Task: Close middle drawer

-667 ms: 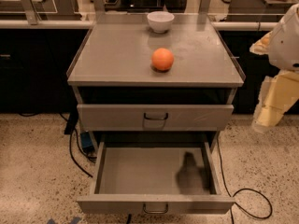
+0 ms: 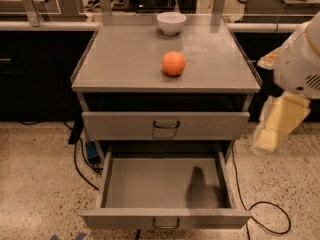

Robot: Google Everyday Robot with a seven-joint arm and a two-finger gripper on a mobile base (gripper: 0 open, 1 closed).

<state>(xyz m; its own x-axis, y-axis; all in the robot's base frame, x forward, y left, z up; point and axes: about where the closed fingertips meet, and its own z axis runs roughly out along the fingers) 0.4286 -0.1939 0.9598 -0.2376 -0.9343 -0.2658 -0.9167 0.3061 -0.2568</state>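
Approach step by the look of it, no contact yet. Bench (image 2: 125, 59) to left of gripper (image 2: 280, 121); gripper off the bench's right edge, touching nothing; fully open. Middle drawer (image 2: 150, 181) down-left of gripper, pulled far out, empty, front panel nearest camera. Upper drawer (image 2: 210, 125) level with gripper, to its left, nearly shut. Open floor below gripper, apart from cable (image 2: 270, 219) low down. Orange (image 2: 173, 63) and bowl (image 2: 171, 22) up-left, clear of any path. Next move likely: drop, swing left past drawer's right front corner, push straight in around handle (image 2: 166, 224)
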